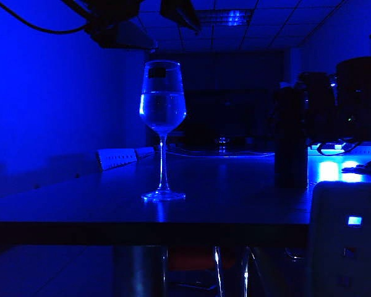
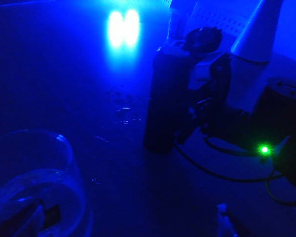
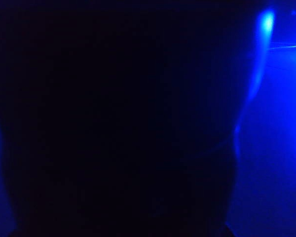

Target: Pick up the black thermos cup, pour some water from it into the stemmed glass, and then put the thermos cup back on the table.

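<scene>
The stemmed glass stands left of the middle of the table, about half full of water. The black thermos cup stands upright to its right. The right arm's dark bulk sits close behind the cup. In the left wrist view the right gripper is pressed against the cup near its top. In the right wrist view the cup fills the frame as a black mass, hiding the jaws. My left gripper hangs open over the table beside the glass; one pale fingertip shows.
A pale chair back with small square holes stands at the front right. A white power strip lies at the back left. Behind the cup are a white cone, a green light and loose cables. Water drops dot the table.
</scene>
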Controlling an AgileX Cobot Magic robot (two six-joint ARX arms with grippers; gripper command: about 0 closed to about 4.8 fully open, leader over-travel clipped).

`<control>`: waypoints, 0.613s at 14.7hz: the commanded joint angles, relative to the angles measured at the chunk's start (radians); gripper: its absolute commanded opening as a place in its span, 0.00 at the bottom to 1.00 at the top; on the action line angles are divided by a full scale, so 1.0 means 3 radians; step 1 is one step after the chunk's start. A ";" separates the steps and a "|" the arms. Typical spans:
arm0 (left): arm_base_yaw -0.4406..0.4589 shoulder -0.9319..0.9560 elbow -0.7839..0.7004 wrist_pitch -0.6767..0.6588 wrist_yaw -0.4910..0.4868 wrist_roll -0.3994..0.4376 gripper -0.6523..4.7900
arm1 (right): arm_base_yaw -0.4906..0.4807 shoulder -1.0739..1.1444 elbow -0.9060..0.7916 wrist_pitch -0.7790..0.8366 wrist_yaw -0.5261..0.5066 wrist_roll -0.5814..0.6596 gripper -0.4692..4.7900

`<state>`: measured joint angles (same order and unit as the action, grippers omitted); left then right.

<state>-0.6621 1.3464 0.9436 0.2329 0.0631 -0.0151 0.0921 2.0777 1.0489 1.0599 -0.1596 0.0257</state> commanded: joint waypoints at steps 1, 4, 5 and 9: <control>-0.0005 -0.0006 0.0010 0.0024 0.0001 0.0025 1.00 | -0.0001 -0.0022 0.0013 0.0074 0.0000 0.0003 0.25; -0.0003 -0.0025 0.0010 0.0023 -0.0148 0.0025 1.00 | -0.0001 -0.0079 0.0013 0.0075 0.0000 0.0019 0.25; -0.0003 -0.0038 0.0010 0.0022 -0.0149 0.0025 1.00 | -0.0001 -0.0086 0.0013 0.0084 -0.0001 0.0020 0.25; 0.0004 -0.0148 0.0010 -0.0207 -0.0538 0.0244 1.00 | -0.0001 -0.0429 0.0010 -0.0186 -0.0455 0.0022 0.25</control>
<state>-0.6609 1.3224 0.9436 0.1776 -0.0605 0.0334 0.0914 1.9984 1.0420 0.9451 -0.2676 0.0296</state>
